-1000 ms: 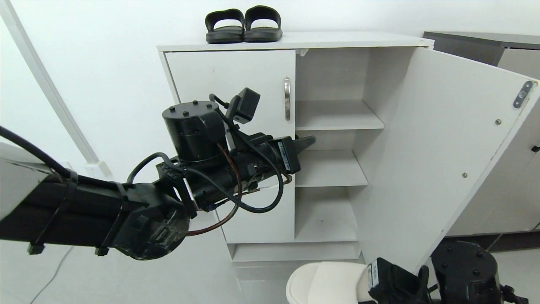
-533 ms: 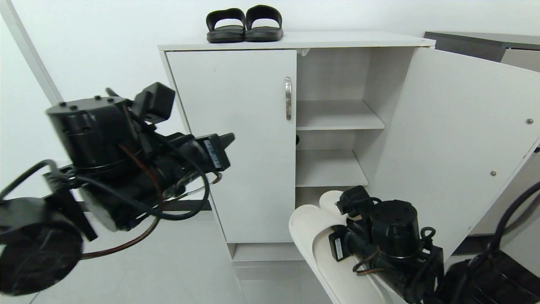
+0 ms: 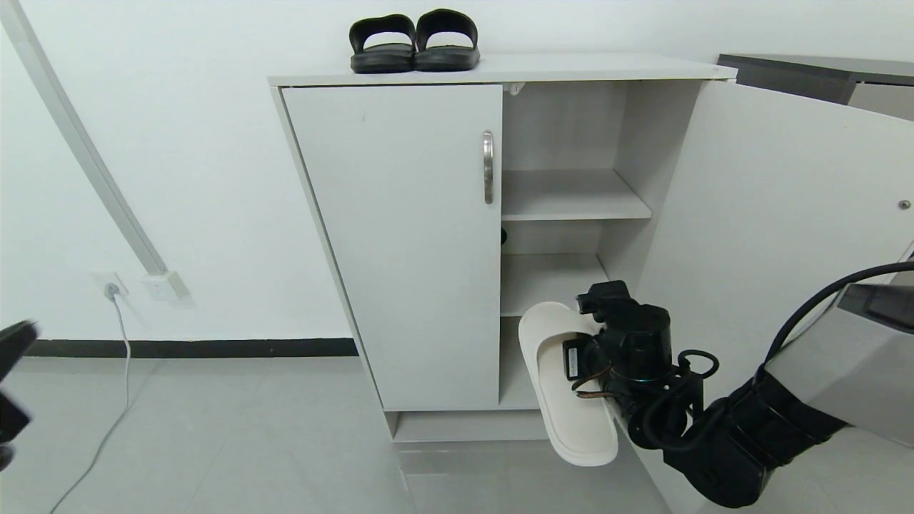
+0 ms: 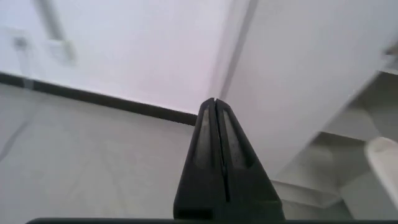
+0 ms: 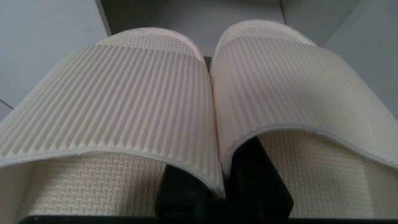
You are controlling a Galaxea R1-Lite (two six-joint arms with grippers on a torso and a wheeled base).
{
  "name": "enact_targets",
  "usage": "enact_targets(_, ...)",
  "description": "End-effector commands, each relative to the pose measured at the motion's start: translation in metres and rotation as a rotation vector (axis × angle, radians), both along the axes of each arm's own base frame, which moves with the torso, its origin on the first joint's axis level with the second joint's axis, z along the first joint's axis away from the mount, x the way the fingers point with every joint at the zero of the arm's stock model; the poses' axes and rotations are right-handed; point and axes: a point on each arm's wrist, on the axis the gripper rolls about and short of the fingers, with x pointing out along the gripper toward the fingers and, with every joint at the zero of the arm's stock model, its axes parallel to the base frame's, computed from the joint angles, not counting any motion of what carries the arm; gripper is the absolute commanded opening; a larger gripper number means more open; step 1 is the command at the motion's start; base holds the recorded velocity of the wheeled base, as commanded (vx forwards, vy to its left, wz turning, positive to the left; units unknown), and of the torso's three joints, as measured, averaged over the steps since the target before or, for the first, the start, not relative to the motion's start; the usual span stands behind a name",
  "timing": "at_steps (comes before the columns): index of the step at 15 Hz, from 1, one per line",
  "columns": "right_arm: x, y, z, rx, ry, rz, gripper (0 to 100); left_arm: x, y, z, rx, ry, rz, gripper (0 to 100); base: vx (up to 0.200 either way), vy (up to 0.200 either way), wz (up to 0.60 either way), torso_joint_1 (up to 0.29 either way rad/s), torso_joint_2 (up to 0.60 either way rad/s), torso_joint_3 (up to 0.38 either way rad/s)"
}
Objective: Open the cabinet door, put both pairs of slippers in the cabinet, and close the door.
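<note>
Holding the white slippers as a pair, the right gripper is low in front of the open right half of the cabinet. In the right wrist view the two slippers lie side by side with their ribbed straps touching. The gripper's black fingers are closed on the inner strap edges where the two meet.

Position of the held pair: tilted, toe end up and toward the cabinet, heel end hanging lower over the floor. The toe end overlaps the bottom compartment, just beneath the middle shelf. Whether it has crossed the front edge cannot be told.

Cabinet state:
- right door – swung wide open, beside the right arm;
- left door – closed, with its metal handle upright along the inner edge;
- upper shelf – bare, like the middle one.

The black slippers sit side by side on the cabinet top, above the closed door.

The left gripper has its fingers pressed together on nothing. It points toward the floor and the lower corner of the cabinet, well apart from both pairs.
</note>
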Motion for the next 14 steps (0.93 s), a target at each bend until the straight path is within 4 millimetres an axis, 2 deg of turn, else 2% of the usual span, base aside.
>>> enact_targets(1, 0.003, 0.002, -0.005, -0.009, 0.007, -0.001, 0, -0.092, 0.016, -0.074, 0.015, -0.034, 0.261, 0, 0.000, 0.000, 0.00, 0.000, 0.00, 0.000)
enact_targets(2, 0.003, 0.003, -0.006, -0.011, 0.007, 0.001, 0, -0.104, 0.014, -0.099, 0.045, -0.008, 0.278, 0, 0.000, 0.000, 0.00, 0.000, 0.00, 0.000)
enact_targets(3, 0.004, 0.003, -0.007, -0.013, 0.009, 0.001, 0, -0.100, 0.014, -0.116, 0.035, 0.047, 0.277, 0, 0.000, 0.000, 0.00, 0.000, 0.00, 0.000)
enact_targets(6, 0.003, 0.004, -0.008, -0.014, 0.010, 0.001, 0, -0.090, 0.015, -0.139, 0.035, 0.018, 0.254, 0, 0.000, 0.000, 0.00, 0.000, 0.00, 0.000)
enact_targets(10, 0.003, 0.004, -0.010, -0.020, 0.016, 0.004, 0, -0.092, 0.008, -0.141, 0.049, -0.040, -0.144, 0, 0.000, 0.000, 0.00, 0.000, 0.00, 0.000)
enact_targets(12, 0.003, 0.004, -0.013, -0.023, 0.021, 0.004, 0, -0.091, 0.005, -0.144, 0.044, -0.004, -0.255, 0, 0.000, 0.000, 0.00, 0.000, 0.00, 0.000)
enact_targets(14, 0.004, 0.005, -0.013, -0.019, 0.019, 0.004, 0, -0.091, 0.005, -0.144, 0.069, -0.003, -0.253, 0, 0.000, 0.000, 0.00, 0.000, 0.00, 0.000)
